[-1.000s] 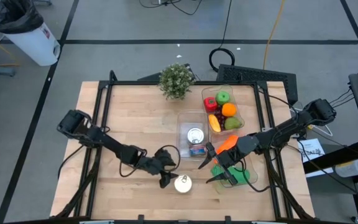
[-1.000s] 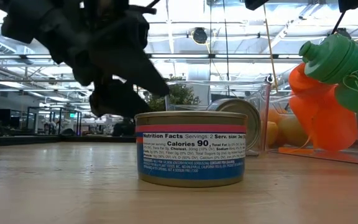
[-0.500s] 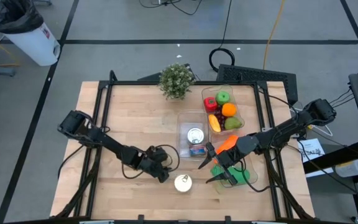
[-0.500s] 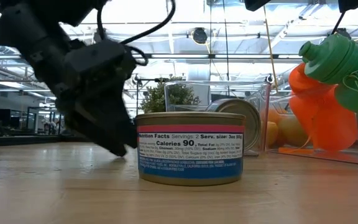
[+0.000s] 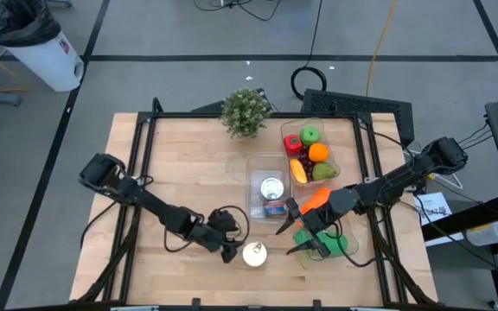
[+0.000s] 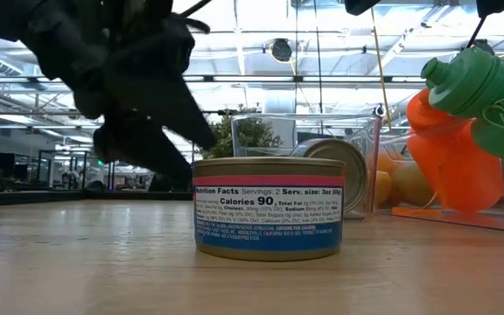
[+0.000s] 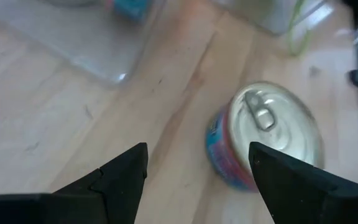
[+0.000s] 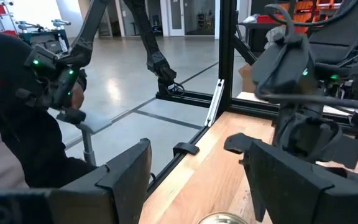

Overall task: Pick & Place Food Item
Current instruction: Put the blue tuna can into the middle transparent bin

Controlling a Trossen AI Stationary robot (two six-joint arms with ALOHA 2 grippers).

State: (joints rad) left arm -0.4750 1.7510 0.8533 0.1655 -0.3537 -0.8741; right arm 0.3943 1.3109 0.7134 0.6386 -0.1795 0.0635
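A tuna can (image 5: 254, 254) with a blue and pink label stands upright on the wooden table (image 5: 180, 173), near the front edge. It also shows in the low view (image 6: 268, 206) and the left wrist view (image 7: 266, 143). My left gripper (image 5: 228, 247) is open and slants down just left of the can. The can lies just beyond the fingertips (image 7: 197, 149), nearer one finger; no touch shows. My right gripper (image 5: 290, 231) hovers open and level to the right of the can, with nothing between its fingers (image 8: 197, 155).
A clear bin (image 5: 269, 192) behind the can holds another can. A second clear bin (image 5: 309, 154) holds fruit. An orange bottle (image 6: 444, 157) and a green bottle (image 6: 488, 96) lie at the right. A potted plant (image 5: 245, 112) stands at the back. A person (image 8: 17, 130) sits beyond the table.
My left gripper dipped low and drew back toward the table's left edge. It then rose again and came back beside the can, rolling its wrist. Its fingers stayed open. The can still stands in its place.
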